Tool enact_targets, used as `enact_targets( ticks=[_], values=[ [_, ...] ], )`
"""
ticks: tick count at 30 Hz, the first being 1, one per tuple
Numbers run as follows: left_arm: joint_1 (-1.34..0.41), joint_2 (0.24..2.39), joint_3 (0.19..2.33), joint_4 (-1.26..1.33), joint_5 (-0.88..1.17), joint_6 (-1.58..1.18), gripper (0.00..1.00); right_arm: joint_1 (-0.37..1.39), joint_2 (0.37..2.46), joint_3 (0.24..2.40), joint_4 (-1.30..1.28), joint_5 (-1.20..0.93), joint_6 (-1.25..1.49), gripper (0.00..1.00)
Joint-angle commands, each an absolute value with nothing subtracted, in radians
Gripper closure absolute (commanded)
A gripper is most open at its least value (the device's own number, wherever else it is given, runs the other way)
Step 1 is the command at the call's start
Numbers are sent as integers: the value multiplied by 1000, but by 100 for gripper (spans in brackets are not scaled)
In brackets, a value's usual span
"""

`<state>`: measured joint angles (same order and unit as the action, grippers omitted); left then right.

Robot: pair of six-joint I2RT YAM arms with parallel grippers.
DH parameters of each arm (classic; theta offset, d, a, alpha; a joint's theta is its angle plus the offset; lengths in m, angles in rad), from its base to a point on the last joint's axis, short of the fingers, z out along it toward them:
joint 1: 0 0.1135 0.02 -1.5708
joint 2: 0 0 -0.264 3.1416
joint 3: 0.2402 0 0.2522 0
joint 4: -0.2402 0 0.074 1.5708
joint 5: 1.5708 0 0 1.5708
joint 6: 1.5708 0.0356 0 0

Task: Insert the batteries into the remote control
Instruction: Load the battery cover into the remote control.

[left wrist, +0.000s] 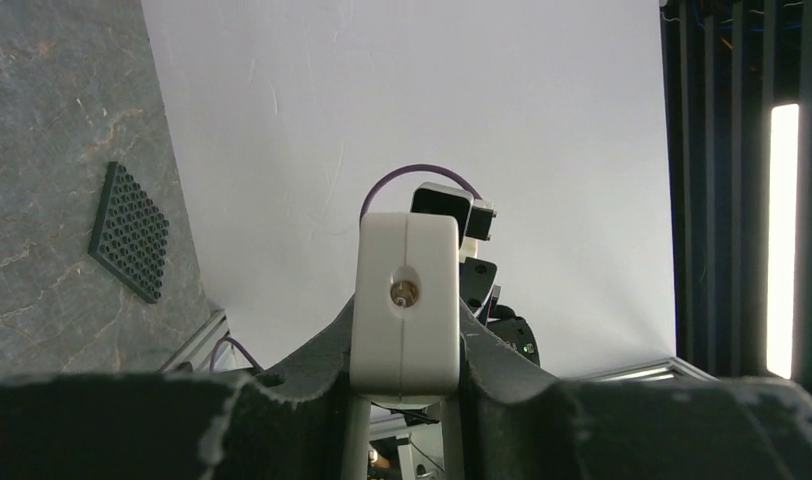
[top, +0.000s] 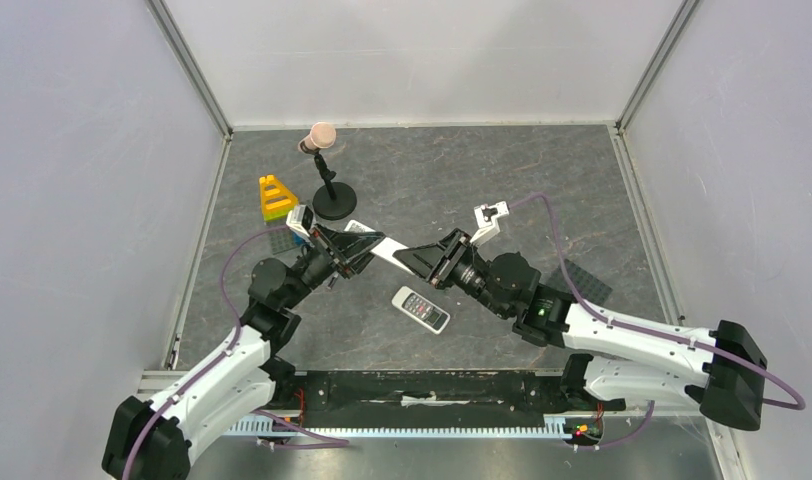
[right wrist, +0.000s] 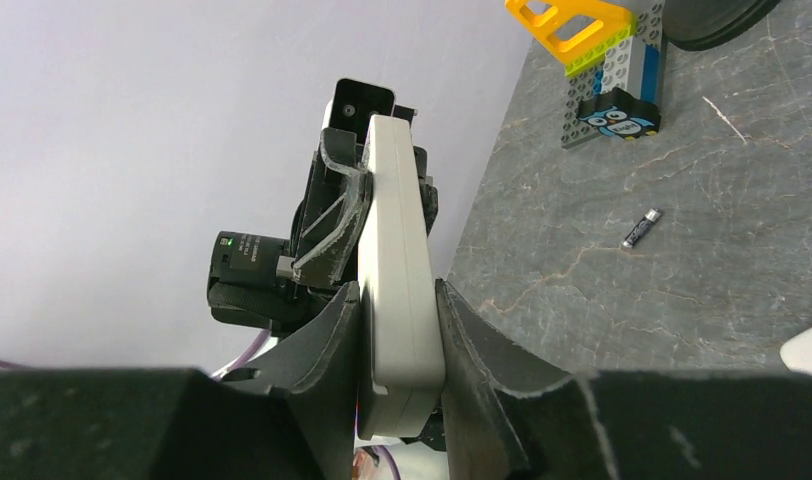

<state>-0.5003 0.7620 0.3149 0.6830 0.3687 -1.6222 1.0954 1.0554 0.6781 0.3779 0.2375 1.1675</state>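
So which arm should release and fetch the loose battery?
Left, probably: left gripper and right gripper both clamp the white remote; the battery lies near the brick stack, on the left's side.

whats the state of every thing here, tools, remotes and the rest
white remote: off the table, gripped at both ends
left tool: shut on the white remote
right tool: shut on the white remote
grey-faced remote: flat on the table, buttons up, untouched
battery: loose, lying on the table
brick stack: standing
black stand: upright
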Motion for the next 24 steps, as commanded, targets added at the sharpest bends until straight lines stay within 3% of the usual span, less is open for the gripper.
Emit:
enact_targets(
  ticks=[1, 17, 20, 24],
  values=[
    [-525, 717, 413, 837, 433, -1621, 98, 1098, 1132, 687, 260, 212, 1141, 77],
    [-531, 687, 421, 727, 468, -1528, 98, 1092, 1224, 786, 227, 184, 1177, 76],
    [-530, 674, 433, 676, 457, -1487, 98, 1089, 1200, 770, 216, 183, 1179, 68],
    [-530, 653, 459, 548, 431, -1407, 98, 1077, 1131, 732, 216, 159, 1146, 51]
  ],
)
